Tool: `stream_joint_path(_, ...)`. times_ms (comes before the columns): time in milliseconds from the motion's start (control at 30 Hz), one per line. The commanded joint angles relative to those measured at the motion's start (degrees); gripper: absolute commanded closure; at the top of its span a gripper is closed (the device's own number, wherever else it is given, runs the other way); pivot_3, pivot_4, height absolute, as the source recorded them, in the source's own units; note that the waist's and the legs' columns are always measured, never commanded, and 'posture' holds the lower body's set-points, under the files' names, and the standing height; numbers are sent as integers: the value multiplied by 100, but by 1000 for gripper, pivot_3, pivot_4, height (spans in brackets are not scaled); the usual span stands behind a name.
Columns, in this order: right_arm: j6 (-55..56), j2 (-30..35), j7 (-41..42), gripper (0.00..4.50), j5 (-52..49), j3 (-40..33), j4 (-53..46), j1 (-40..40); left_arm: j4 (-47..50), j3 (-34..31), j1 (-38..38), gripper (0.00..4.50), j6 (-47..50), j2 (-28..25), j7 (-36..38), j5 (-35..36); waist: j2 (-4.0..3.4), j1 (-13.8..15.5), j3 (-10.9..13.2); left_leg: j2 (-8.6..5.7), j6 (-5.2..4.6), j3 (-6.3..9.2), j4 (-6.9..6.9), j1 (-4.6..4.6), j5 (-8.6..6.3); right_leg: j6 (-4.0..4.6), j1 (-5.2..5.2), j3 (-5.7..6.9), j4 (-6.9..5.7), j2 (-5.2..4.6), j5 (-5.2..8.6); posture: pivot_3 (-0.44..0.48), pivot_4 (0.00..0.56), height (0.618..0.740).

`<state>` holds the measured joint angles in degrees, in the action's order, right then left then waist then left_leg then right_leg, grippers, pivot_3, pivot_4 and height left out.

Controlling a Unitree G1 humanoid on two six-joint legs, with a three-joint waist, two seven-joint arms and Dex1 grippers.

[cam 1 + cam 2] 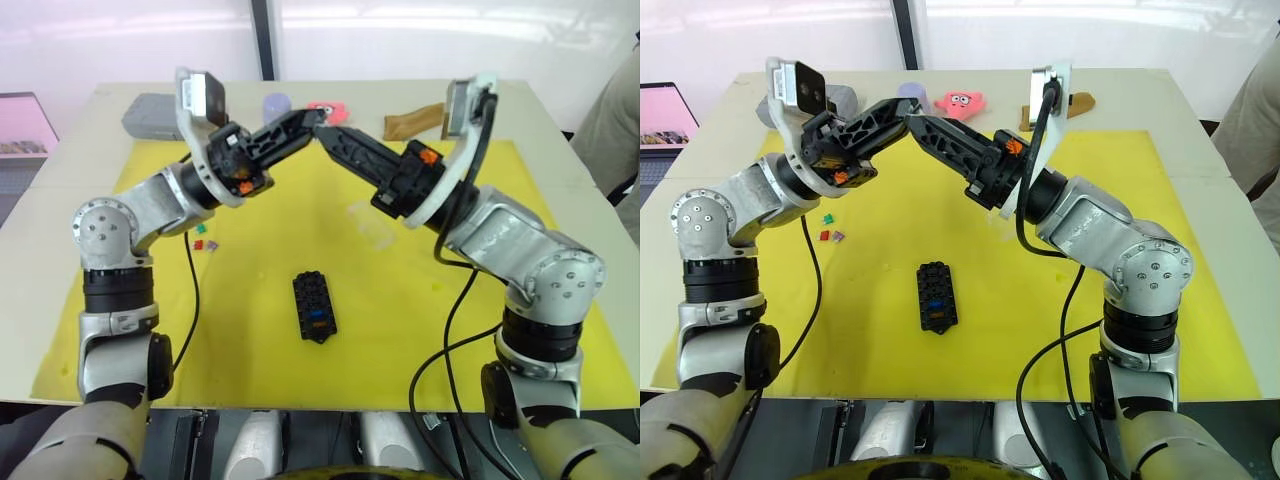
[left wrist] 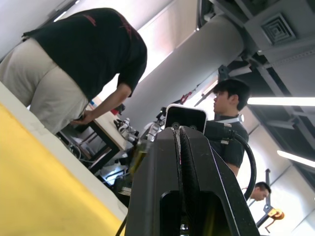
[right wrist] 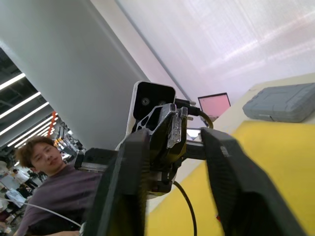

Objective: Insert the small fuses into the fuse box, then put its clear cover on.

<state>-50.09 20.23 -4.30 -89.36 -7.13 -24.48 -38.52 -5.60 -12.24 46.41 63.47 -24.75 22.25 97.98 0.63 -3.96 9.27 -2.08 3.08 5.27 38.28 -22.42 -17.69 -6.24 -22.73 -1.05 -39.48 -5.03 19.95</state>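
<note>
Left jaws [image 1: 308, 118] together, right jaws [image 1: 325, 135] apart; fuse box [image 1: 314, 306] lies lengthwise away from robot.

Bright, even light (glare whitening the far wall), soft shadows, wrist views slightly blurred.

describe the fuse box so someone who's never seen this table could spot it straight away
Start from the yellow mat that covers most of the table. Near the middle of its front half, below where the two raised arms meet, lies the fuse box, a small black rectangular block with rows of slots on top. It is the only black item on the mat; the loose small fuses to its left are tiny and coloured.
</note>
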Motion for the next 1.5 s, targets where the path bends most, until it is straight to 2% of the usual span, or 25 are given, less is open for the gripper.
stream_joint_path(33, 156, 42, -29, 4433, -261, -45, -112, -82, 123, -131, 102, 4500, -14, -15, 42, 38, 0, -1, 0, 0, 0, 0, 0, 0, 0, 0, 0, 0, 0, 0, 0, 0, 150, 740)
stream_joint_path(233, 204, 102, -47, 4433, -372, 12, -155, -91, 149, -126, 81, 4500, -4, -15, 38, 19, 0, 0, 0, 0, 0, 0, 0, 0, 0, 0, 0, 0, 0, 0, 0, 0, 150, 740)
stream_joint_path(333, 188, 175, -57, 4500, -512, 17, -178, -91, 95, -161, 23, 3490, 171, -242, 207, -14, 0, 0, 0, 0, 0, 0, 0, 0, 0, 0, 0, 0, 0, 0, 0, 0, 150, 740)
stream_joint_path(367, 181, 205, -53, 4500, -541, 19, -183, -89, 86, -172, 7, 3010, 224, -331, 274, -58, 0, -9, 0, 0, 0, 0, 0, 0, 0, 0, 0, 0, 0, 1, 0, 0, 150, 740)
stream_joint_path(500, -8, 602, 140, 4500, -672, 3, -181, -28, 465, -41, -285, 962, 318, -1322, 1352, -1153, 0, -31, 0, 2, 0, -2, -4, 1, 0, 0, -4, -3, 0, 8, 0, 0, 150, 740)
stream_joint_path(567, -47, 767, 226, 4500, -735, 5, -151, -17, 638, 94, -381, 47, 237, -1615, 1830, -1603, -1, -19, 0, 4, 0, -4, -7, 1, 0, 0, -6, -4, 2, 11, 0, 0, 150, 740)
stream_joint_path(633, -448, 1337, 798, 4500, -514, 71, -134, -29, 1135, 358, -791, 47, -12, -2386, 2918, -2368, -1, -4, 1, 4, 0, -2, -7, 1, 0, 0, -3, -4, 4, 9, 0, 0, 150, 740)
stream_joint_path(700, -754, 1846, 1447, 4500, -112, 216, -200, -38, 1587, 593, -1183, 47, -463, -2930, 3783, -3061, -6, 0, 4, 3, -1, -5, -14, 1, 0, 0, 1, -6, 20, 7, 0, 0, 150, 740)
stream_joint_path(800, -868, 2551, 2706, 4500, 932, 698, -579, 3, 2211, 936, -1760, 47, -1182, -3406, 4668, -3876, -7, 35, 4, 3, -3, -4, -13, 1, -1, 0, 4, -5, 26, 7, 0, 0, 150, 740)
stream_joint_path(867, -731, 2859, 3370, 4500, 1610, 1011, -778, 49, 2528, 1026, -2051, 47, -1605, -3499, 4963, -4271, -7, 56, 5, 6, -4, -3, -13, 1, -2, 0, 6, -5, 27, 9, 0, 0, 150, 740)
stream_joint_path(1067, 127, 3240, 4723, 4500, 3653, 2034, -1124, 290, 2815, 1426, -2804, 47, -3462, -3326, 5225, -6022, -5, 139, 5, 9, -36, -9, -9, 1, -20, 0, 7, -7, 27, 8, 0, 0, 150, 740)
stream_joint_path(1200, 1387, 3317, 5369, 4500, 5688, 3157, -969, 376, 2741, 1778, -2875, 47, -4130, -2756, 4587, -6928, -2, 179, 6, 6, -37, -9, -3, -1, -21, 0, 10, -5, 28, 3, 0, 0, 150, 740)
stream_joint_path(1300, 1625, 3099, 5552, 4500, 6061, 3253, -747, 406, 2669, 1965, -2942, 47, -4606, -2691, 4703, -7392, 1, 170, 8, 3, -32, -12, 1, -3, -17, -10, 9, -7, 30, 2, -5, 0, 150, 740)
stream_joint_path(1500, 1861, 2791, 5856, 4500, 6660, 3389, -515, 448, 2646, 2074, -2904, 47, -4605, -2546, 4663, -7561, 1, 153, 8, 7, -20, -11, 0, -1, -11, -10, 9, -7, 29, 3, -5, 0, 150, 740)
